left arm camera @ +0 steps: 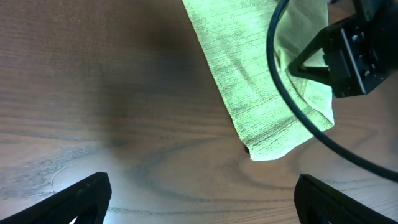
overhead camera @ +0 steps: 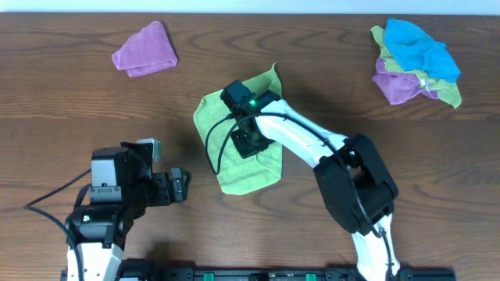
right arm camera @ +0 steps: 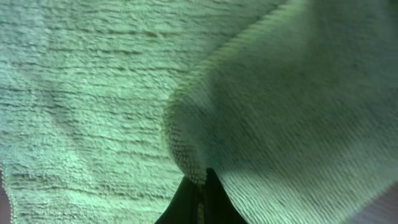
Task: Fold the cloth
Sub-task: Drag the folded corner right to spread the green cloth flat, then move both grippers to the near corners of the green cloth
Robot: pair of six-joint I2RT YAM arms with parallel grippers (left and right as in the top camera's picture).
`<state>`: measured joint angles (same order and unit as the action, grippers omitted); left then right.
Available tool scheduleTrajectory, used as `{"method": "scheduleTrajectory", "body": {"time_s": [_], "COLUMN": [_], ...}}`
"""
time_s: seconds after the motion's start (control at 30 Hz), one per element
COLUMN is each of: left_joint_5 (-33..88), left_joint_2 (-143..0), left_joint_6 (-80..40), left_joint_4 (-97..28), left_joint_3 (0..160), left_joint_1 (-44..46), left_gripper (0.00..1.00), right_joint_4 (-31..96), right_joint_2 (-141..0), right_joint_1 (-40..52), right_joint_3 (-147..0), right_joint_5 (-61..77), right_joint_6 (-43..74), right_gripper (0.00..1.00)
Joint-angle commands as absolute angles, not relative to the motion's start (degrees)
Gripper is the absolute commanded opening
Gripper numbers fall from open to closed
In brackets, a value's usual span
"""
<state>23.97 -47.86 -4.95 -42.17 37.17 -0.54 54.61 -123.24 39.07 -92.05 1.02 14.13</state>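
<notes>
The green cloth (overhead camera: 248, 173) sits about mid-tabletop, partly doubled over. One corner sticks up on its far side, and the near end is a squarer flap. From my left wrist cam the green cloth (left arm camera: 255, 81) has a clean, straight edge running diagonally down to a rounded near corner, with a second layer lying on top near that corner.

My right tool (overhead camera: 251, 142) is planted right on the middle of the cloth. In the right wrist view the tool (right arm camera: 200, 198) is clenched on a raised ridge of the green cloth (right arm camera: 93, 93): the fingers are pressed together and the rolled edge of the fold runs down between them. Its black cable (overhead camera: 215, 148) loops over the cloth's left side.

My left tool (overhead camera: 181, 185) is off the cloth, just to the left of its near corner. It's released, with the fingers (left arm camera: 81, 196) spread wide over bare tabletop (left arm camera: 93, 93) and touching nothing.

Room-wise, there's open wood all along the cloth's left edge and in front of its near corner. A folded purple cloth (overhead camera: 145, 49) lies well apart, far-left of the green one. A pile of cloths (overhead camera: 414, 62) in blue, purple and yellow-green sits well off to its far-right.
</notes>
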Motion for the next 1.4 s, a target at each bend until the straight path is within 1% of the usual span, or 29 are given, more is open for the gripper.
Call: {"method": "scheduleTrajectory", "body": {"time_s": [0.0,0.1,0.23,0.3,0.57,0.67,0.8,0.93,1.0,1.03,1.07,1.1,1.13,1.17,1.2,1.27,1.37], "left_joint_5": [23.6,23.6,23.7,24.4,29.7,29.7,29.7,29.7,29.6,29.6,29.7,29.7,29.7,29.7,29.7,29.7,30.1], "left_joint_2": [-47.9,-47.9,-47.9,-47.9,-47.9,-47.9,-47.9,-47.9,-47.9,-47.9,-47.9,-47.9,-47.9,-47.9,-47.9,-47.9,-47.9], "left_joint_6": [-6.8,-11.9,-24.0,-28.0,-40.1,-42.5,-42.5,-43.0,-43.6,-43.9,-44.0,-44.3,-44.6,-45.3,-45.5,-45.5,-45.5], "left_joint_4": [-42.3,-42.0,-41.5,-41.5,-41.1,-41.1,-41.1,-41.1,-41.1,-41.1,-41.1,-41.1,-41.1,-41.1,-41.1,-41.1,-41.1], "left_joint_3": [38.2,38.2,38.2,38.2,38.2,38.2,38.2,38.2,38.2,38.2,38.2,38.2,38.2,38.2,38.2,38.2,38.2], "left_joint_1": [-0.4,-0.4,-0.4,-0.4,-0.3,-0.3,-0.3,-0.3,-0.3,-0.3,-0.3,-0.3,-0.3,-0.3,-0.3,-0.3,-0.3], "left_gripper": [0.95,0.96,0.95,0.95,0.96,0.95,0.96,0.95,0.95,0.96,0.95,0.95,0.95,0.95,0.95,0.95,0.95], "right_joint_4": [55.9,57.3,61.4,63.5,66.2,67.0,68.0,69.7,69.6,69.6,69.6,69.6,69.7,69.7,69.6,68.3,64.9], "right_joint_2": [-117.9,-114.3,-111.3,-111.2,-111.2,-111.2,-111.2,-111.2,-111.2,-111.2,-111.2,-111.2,-111.2,-111.2,-110.9,-109.1,-104.7], "right_joint_1": [38.5,37.4,35.0,33.6,28.0,26.6,26.1,26.0,26.0,26.1,26.1,26.1,26.1,26.0,25.9,25.8,25.8], "right_joint_3": [-93.4,-93.4,-93.4,-93.4,-87.7,-84.0,-79.5,-75.4,-73.2,-72.5,-71.8,-71.4,-71.2,-71.2,-71.2,-71.2,-71.2], "right_joint_5": [-1.5,-3.1,-7.2,-7.5,-7.6,-7.5,-7.6,-10.6,-10.9,-10.9,-10.7,-10.4,-10.1,-9.5,-8.6,-6.7,-4.6], "right_joint_6": [18.1,21.2,25.1,26.4,38.1,42.5,46.6,56.1,57.2,57.2,57.2,57.2,57.1,56.9,56.2,53.6,48.1], "right_gripper": [0.01,0.01,0.01,0.01,0.01,0.01,0.01,0.01,0.02,0.05,0.20,0.40,0.55,0.76,0.85,0.93,0.96]}}
